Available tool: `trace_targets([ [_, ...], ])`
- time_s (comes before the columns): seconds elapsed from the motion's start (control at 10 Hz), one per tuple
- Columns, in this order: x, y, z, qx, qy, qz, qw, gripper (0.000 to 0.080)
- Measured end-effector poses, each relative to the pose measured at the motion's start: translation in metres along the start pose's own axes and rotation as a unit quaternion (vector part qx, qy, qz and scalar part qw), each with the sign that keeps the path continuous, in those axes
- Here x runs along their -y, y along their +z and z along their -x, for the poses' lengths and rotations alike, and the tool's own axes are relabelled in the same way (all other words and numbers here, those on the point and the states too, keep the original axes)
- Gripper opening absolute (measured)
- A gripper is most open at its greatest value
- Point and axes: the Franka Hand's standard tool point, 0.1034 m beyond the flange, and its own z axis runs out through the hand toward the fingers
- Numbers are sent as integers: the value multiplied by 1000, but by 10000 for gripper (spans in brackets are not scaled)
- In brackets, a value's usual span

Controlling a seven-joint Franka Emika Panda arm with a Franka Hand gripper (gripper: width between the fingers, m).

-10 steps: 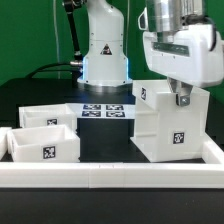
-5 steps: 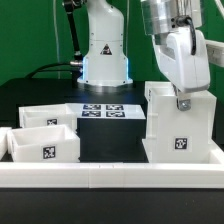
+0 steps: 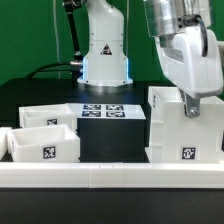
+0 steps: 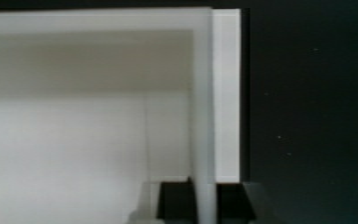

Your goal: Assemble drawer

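At the exterior view's left, two shallow trays point(image 3: 45, 148) are seen on the black table point(image 3: 110, 140), the marker board point(image 3: 103, 110) lying beyond them at the middle. At the right, the tall box housing point(image 3: 185, 135) is held by the top of a thin wall point(image 4: 208, 100), over which the jaws are closed. It is judged best kept level and moved slowly, lest the wall slip.
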Motion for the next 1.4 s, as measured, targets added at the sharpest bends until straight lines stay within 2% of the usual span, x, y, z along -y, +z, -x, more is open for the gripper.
trace_targets([
  [0.4, 1, 0, 0, 1, -10, 5, 1000, 38],
  [0.5, 1, 1, 1, 1, -14, 5, 1000, 202],
  [0.6, -1, 0, 1, 1, -25, 6, 1000, 202],
  [0.7, -10, -2, 3, 2, -55, 12, 998, 404],
  [0.8, -15, -7, 6, 3, -76, 16, 997, 538],
  [0.9, -18, -14, 8, 5, -105, 18, 994, 538],
  [1.0, -20, -25, 9, 4, -139, 13, 990, 625],
  [1.2, -27, -43, 1, 3, -211, 8, 977, 642],
  [1.3, -29, -46, -2, 3, -225, 6, 974, 648],
  [1.4, -30, -43, 0, 4, -227, 8, 974, 648],
])
